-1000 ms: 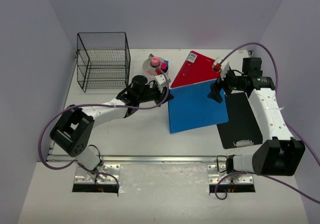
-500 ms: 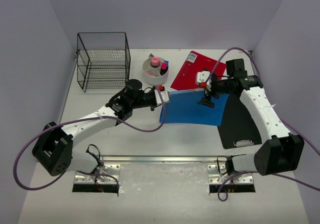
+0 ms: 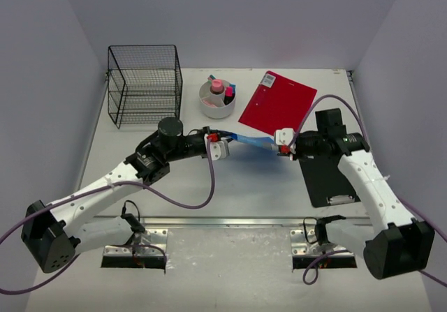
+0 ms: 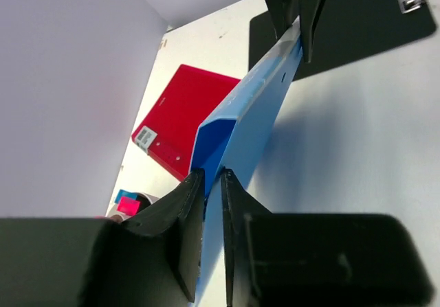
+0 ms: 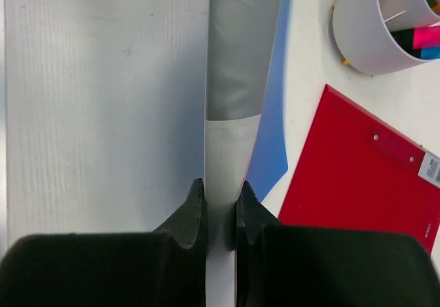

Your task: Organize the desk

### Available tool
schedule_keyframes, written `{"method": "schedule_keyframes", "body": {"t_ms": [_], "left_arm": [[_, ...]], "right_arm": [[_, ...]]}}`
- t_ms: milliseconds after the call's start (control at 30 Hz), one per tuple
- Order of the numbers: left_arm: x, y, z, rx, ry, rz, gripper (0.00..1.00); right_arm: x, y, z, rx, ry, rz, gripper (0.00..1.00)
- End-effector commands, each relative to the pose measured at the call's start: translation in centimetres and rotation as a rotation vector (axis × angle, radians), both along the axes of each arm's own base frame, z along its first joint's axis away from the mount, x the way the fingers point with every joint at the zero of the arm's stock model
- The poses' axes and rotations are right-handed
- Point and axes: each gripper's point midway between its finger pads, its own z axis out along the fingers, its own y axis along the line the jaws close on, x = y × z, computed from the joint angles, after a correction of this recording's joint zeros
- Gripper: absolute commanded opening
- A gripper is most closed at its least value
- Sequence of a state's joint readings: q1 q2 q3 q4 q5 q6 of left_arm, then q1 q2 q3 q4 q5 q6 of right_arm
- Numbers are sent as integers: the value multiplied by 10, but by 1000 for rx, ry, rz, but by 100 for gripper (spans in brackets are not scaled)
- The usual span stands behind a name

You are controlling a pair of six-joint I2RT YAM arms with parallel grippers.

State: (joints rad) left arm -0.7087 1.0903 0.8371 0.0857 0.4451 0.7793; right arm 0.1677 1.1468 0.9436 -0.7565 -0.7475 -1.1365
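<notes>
A blue folder (image 3: pixel 251 141) hangs edge-on above the off-white desk (image 3: pixel 209 186), stretched between both grippers. My left gripper (image 3: pixel 222 144) is shut on its left edge; in the left wrist view the blue folder (image 4: pixel 254 115) runs out from between my fingertips, left gripper (image 4: pixel 212 175). My right gripper (image 3: pixel 283 144) is shut on the opposite edge, and its fingers (image 4: pixel 280 5) show at the top of that view. In the right wrist view the right gripper (image 5: pixel 221 187) pinches the folder's pale edge (image 5: pixel 234 80).
A red folder (image 3: pixel 278 102) lies flat behind the blue one. A black clipboard (image 3: pixel 334 176) lies under the right arm. A white cup (image 3: pixel 215 102) of coloured items and a black wire basket (image 3: pixel 143 85) stand at the back left. A metal rail (image 3: pixel 209 221) edges the front.
The blue folder went from showing its broad face to hanging on edge. My right gripper closed on its right edge. My right gripper moved nearer the front, and the left arm stretched out.
</notes>
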Motion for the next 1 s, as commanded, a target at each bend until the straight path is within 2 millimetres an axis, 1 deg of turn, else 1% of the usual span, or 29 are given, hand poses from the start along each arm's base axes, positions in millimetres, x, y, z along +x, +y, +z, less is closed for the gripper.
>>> {"method": "schedule_keyframes", "body": {"t_ms": [0,67,100,133,167,267,300,333,400,467,533,567,667,767,867,967], "left_arm": [[-18,13,24,-59,16,19,22],[-30,19,20,-67,85,16,33],[-38,21,13,-58,130,6,41],[-45,23,11,-61,158,-4,45],[-50,24,13,-75,180,-11,49],[-66,31,12,-95,278,-10,77],[-70,34,11,-108,328,6,85],[-77,37,12,-130,402,24,90],[-85,41,7,-138,514,53,98],[-92,42,2,-179,676,100,100],[-101,40,-11,-199,873,154,100],[-104,38,-16,-208,949,167,100],[-110,32,-24,-240,1068,155,99],[-106,31,-28,-273,1141,148,97],[-99,35,-39,-279,1225,195,96],[-86,43,-68,-292,1449,306,94]], "right_arm": [[-21,2,4,39,-96,17,0],[-31,1,5,59,-132,7,0],[-37,2,3,73,-129,3,0],[-41,2,2,84,-128,1,0],[-45,2,3,95,-132,-3,0],[-56,3,7,126,-140,-16,0],[-59,2,7,132,-145,-17,0],[-62,2,5,136,-159,-23,0],[-64,-2,-1,134,-201,-39,0],[-60,-7,-8,128,-238,-80,0],[-57,-12,-19,122,-221,-132,0],[-55,-14,-20,119,-226,-148,0],[-52,-15,-25,111,-259,-146,0],[-60,-11,-28,101,-278,-80,0],[-64,-10,-29,92,-285,-57,0],[-61,-12,-25,90,-291,-69,0]]}}
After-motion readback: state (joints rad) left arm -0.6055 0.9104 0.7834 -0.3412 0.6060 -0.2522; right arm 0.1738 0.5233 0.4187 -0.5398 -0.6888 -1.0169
